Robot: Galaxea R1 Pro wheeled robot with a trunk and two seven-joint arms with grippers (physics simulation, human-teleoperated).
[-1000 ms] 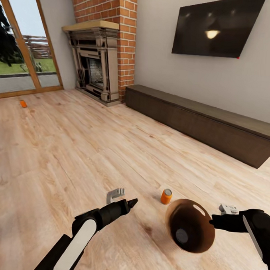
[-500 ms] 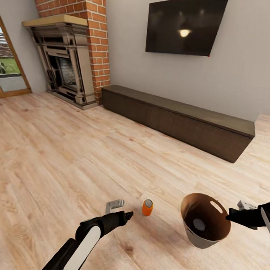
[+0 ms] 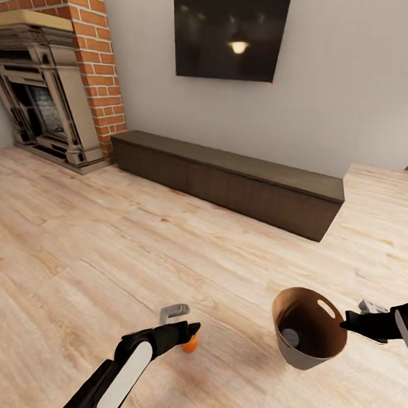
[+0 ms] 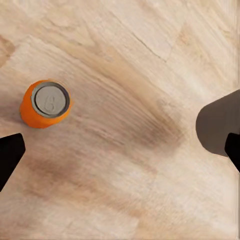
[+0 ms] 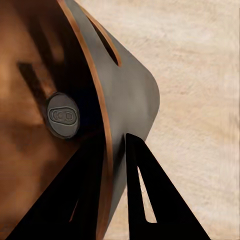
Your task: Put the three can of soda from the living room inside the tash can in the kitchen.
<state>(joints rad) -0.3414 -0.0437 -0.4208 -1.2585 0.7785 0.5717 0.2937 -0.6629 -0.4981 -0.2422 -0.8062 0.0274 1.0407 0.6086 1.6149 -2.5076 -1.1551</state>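
Living room with a light plank floor (image 3: 75, 238), brick fireplace (image 3: 47, 98) up in the upper left of the head view, a dark wall TV (image 3: 229, 33) top center, and a long low dark cabinet (image 3: 229, 181) running along the wall under it.

One can of soda (image 3: 190, 344) stands upright on the floor at lower center, mostly tucked behind the tip of the left arm in the head view. From the left wrist view you're looking straight down at it (image 4: 45, 104): orange body, grey top, sitting toward one side of the gap. The left gripper (image 4: 120, 150) is spread wide with nothing in it, its dark fingertips (image 4: 9, 155) at opposite edges of that view and the can not touching either one.

Over at lower right, the trash can (image 3: 308, 328) is held off the floor, tilted so its brown inside faces the camera. The right gripper (image 5: 117, 150) is pinched on its rim, one finger inside and one outside the wall, just beside the oval hand slot (image 5: 107, 42). Another can of soda (image 5: 63, 116) lies down in the bottom of the pail, grey top showing.
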